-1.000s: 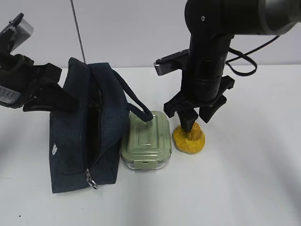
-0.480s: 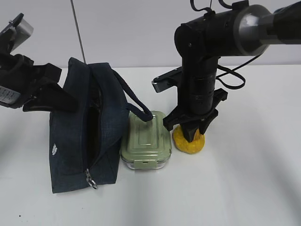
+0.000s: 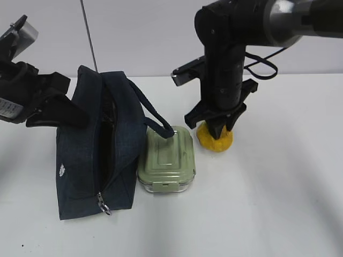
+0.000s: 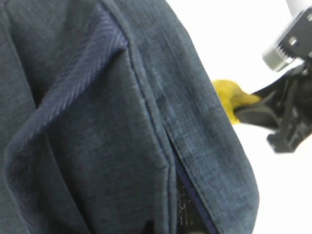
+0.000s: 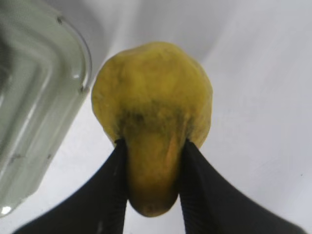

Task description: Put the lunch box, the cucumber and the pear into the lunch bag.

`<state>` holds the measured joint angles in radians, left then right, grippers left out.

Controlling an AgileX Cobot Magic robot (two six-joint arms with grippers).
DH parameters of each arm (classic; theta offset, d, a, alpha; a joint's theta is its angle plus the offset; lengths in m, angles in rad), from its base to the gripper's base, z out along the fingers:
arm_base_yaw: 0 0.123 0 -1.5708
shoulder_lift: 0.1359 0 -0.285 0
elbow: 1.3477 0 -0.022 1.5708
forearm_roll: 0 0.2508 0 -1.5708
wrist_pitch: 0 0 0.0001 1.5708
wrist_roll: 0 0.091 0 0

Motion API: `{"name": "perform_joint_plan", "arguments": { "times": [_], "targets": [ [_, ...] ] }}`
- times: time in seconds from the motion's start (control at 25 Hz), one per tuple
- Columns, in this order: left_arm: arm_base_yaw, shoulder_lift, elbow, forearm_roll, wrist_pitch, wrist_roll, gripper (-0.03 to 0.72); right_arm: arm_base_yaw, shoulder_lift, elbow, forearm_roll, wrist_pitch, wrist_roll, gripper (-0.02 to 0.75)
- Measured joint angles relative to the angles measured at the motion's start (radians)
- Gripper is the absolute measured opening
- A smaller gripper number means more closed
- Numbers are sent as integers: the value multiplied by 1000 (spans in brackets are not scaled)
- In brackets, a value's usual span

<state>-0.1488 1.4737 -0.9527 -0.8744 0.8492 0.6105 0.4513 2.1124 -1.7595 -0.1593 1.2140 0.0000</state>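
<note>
My right gripper (image 3: 217, 130) is shut on the narrow stem end of the yellow pear (image 3: 214, 141), its two black fingers (image 5: 117, 180) pressed against either side of the pear (image 5: 151, 107). The sage-green lunch box (image 3: 167, 159) sits just left of it, beside the navy lunch bag (image 3: 91, 155), whose zipper gapes open. My left gripper (image 3: 67, 113) is at the bag's upper left wall; navy fabric (image 4: 122, 122) fills its wrist view and hides the jaws. The cucumber is out of view.
One bag handle (image 3: 156, 122) drapes over the lunch box lid. The zipper's ring pull (image 3: 103, 206) hangs at the bag's near end. White table (image 3: 268, 203) stretches to the front and right; a pale wall stands behind.
My right gripper closed on the pear, and the pear then moved up and back in the exterior view with it. The left arm, bag and lunch box stayed put.
</note>
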Motion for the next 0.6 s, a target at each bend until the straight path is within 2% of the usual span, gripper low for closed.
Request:
{"name": "perform_joint_plan", "arguments": {
  "times": [0.4, 0.48, 0.6],
  "targets": [
    [0, 0, 0, 2, 1, 0, 2, 0, 0, -306, 14, 17, 0, 239],
    [0, 0, 0, 2, 1, 0, 2, 0, 0, -356, 54, 24, -12, 239],
    [0, 0, 0, 3, 1, 0, 2, 0, -10, -407, 175, 33, -44, 239]
  ]
}}
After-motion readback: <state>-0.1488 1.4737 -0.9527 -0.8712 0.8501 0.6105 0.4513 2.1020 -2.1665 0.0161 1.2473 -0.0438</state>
